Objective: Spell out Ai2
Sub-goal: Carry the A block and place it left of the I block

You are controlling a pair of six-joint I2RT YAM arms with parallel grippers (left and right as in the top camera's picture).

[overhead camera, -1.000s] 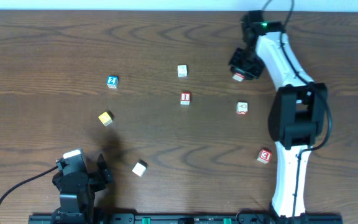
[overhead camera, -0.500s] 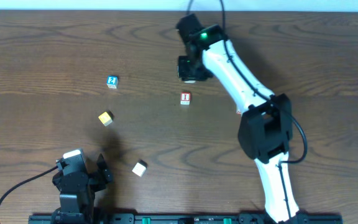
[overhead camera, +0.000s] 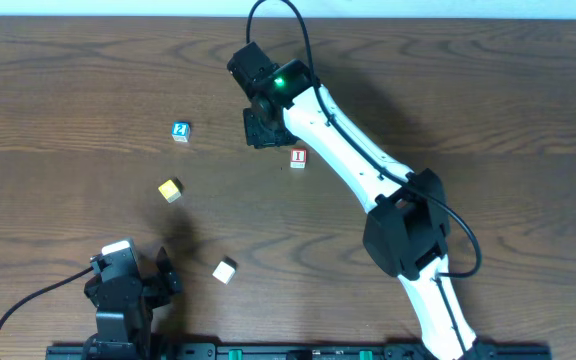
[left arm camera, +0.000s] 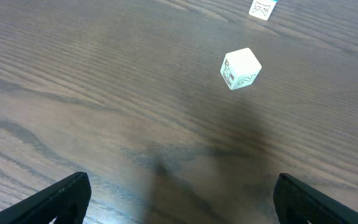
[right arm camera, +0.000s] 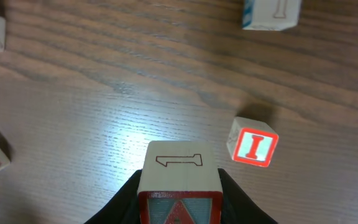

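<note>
Overhead: right fingers (right arm camera: 124, 202) swing over pinching what looks like the A cube (right arm camera: 180, 180), now beside the I cube (overhead camera: 298, 157), left fingers (left arm camera: 67, 199) sitting wide open.

Overhead straight down over whole table (overhead camera: 68, 80), wrist views close, oblique, right wrist shares I cube (overhead camera: 299, 157).

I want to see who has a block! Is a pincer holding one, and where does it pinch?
The right pincer pinches a red-edged cube by two opposite sides. The left pincer is open and empty.
</note>
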